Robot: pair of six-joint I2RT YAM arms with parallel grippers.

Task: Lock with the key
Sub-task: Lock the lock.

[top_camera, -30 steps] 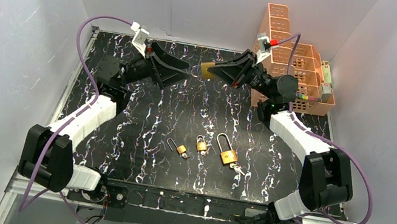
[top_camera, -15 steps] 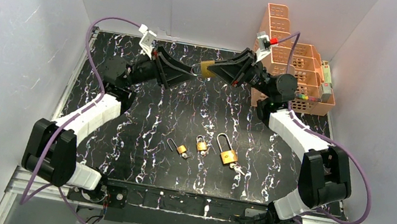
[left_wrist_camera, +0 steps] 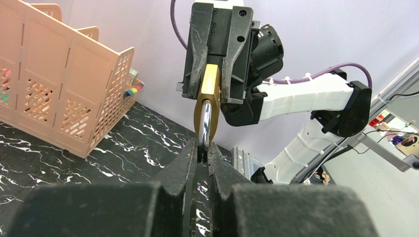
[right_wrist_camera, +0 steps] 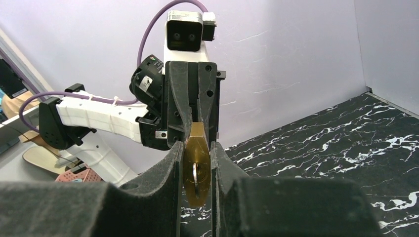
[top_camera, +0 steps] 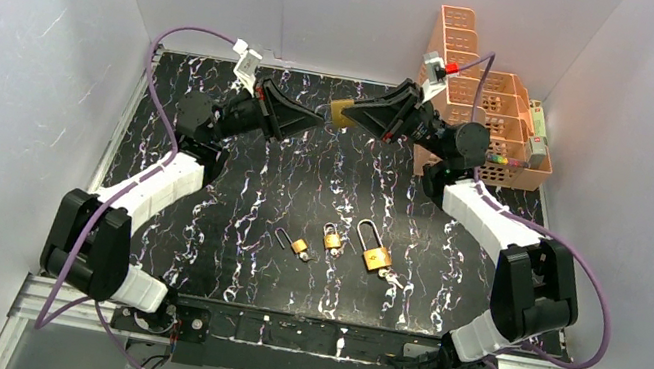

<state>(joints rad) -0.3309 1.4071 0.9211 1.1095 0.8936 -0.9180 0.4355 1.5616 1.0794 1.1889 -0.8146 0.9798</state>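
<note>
A brass padlock (top_camera: 341,113) hangs in the air over the back of the table, between my two grippers. My right gripper (right_wrist_camera: 196,148) is shut on its brass body (right_wrist_camera: 196,170). A silver key (right_wrist_camera: 195,178) sits edge-on in the keyhole on the end that faces the right wrist camera. The steel shackle (left_wrist_camera: 206,121) points toward my left gripper (left_wrist_camera: 202,148), which is shut on the shackle's tip. In the top view the left gripper (top_camera: 319,115) meets the right gripper (top_camera: 348,114) nose to nose.
Three more brass padlocks (top_camera: 299,247) (top_camera: 331,239) (top_camera: 375,257) lie on the black marbled table (top_camera: 233,178) in front of the arm bases, the right one with keys beside it. An orange lattice basket (top_camera: 481,120) (left_wrist_camera: 49,89) stands at the back right.
My left arm has reached rightward to the padlock and its jaws have closed from wide open onto the shackle. The right arm and the padlock have stayed put.
</note>
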